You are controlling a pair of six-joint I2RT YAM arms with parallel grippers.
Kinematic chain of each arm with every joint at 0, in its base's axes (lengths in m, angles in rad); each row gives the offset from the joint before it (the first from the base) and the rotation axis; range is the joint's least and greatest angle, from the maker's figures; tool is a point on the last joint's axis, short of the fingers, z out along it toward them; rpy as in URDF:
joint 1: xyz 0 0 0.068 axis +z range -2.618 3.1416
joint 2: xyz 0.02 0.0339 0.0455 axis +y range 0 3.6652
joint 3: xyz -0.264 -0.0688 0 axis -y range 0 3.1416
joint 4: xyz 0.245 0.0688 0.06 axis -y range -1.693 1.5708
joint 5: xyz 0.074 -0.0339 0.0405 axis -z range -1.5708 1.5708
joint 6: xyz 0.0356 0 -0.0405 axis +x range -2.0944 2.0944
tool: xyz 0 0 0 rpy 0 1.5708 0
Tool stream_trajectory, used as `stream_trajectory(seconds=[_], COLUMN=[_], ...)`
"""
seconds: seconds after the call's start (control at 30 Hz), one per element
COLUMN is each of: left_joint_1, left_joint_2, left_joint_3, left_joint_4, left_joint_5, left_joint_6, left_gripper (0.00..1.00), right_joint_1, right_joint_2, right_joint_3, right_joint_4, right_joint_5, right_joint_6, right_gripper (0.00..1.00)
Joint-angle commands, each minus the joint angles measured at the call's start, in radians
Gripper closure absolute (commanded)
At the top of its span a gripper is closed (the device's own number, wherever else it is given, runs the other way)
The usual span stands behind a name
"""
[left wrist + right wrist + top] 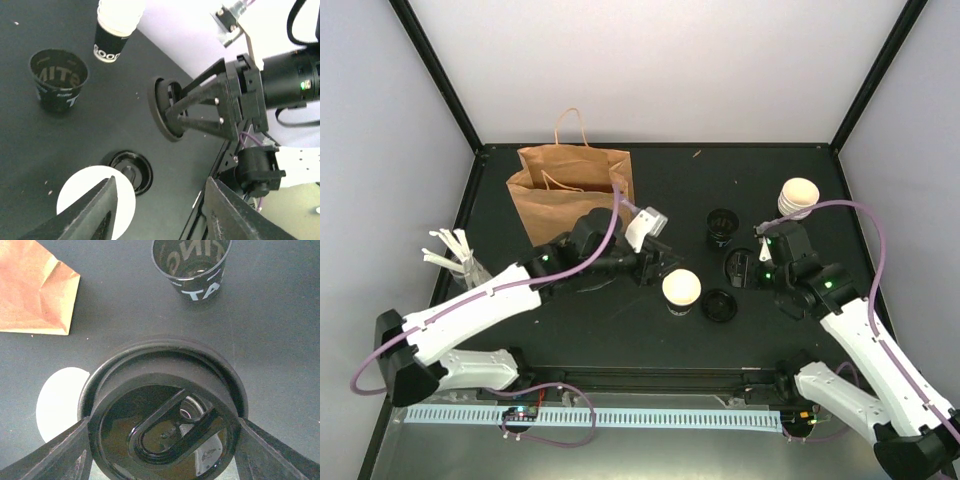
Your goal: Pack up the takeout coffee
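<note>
The takeout coffee (681, 288) is standing upright on the counter (620, 335), at four o'clock just beside the nearer left claw (159, 190), hanging half-spread and empty; at its three o'clock the right claw (162, 440) is gripping a lid (165, 347).

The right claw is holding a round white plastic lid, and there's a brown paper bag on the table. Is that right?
Not quite: the round plastic lid in the right claw is black, not white; the right wrist view shows it. The brown paper bag is there.
</note>
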Motion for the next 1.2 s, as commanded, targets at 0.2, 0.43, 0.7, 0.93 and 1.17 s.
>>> stream_trajectory(seconds=[0.2,0.43,0.7,0.93,1.17], left_joint_1=[0.001,0.002,0.008,0.107,0.127], left_joint_2=[-0.249,-0.316,-0.356,-0.323,-0.299], left_joint_3=[-0.226,-0.298,-0.365,-0.448,-0.463], left_joint_4=[-0.063,-0.089,-0.043,0.091,0.112], left_joint_5=[-0.105,-0.177,-0.215,-0.034,-0.002], left_joint_6=[-0.017,-0.05,-0.137,-0.253,-0.25], left_gripper=[0.29,0.04,0.01,0.07,0.08], right_joint_1=[0.0,0.055,0.158,0.247,0.358], right_joint_2=[0.069,0.098,0.144,0.222,0.328], right_joint_3=[0.023,0.034,0.059,0.108,0.158], right_joint_4=[0.047,0.059,0.042,0.038,-0.006], right_joint_5=[-0.139,-0.157,-0.086,-0.067,0.01], right_joint_6=[-0.057,-0.067,-0.062,-0.064,-0.061], right_gripper=[0.28,0.29,0.29,0.29,0.3])
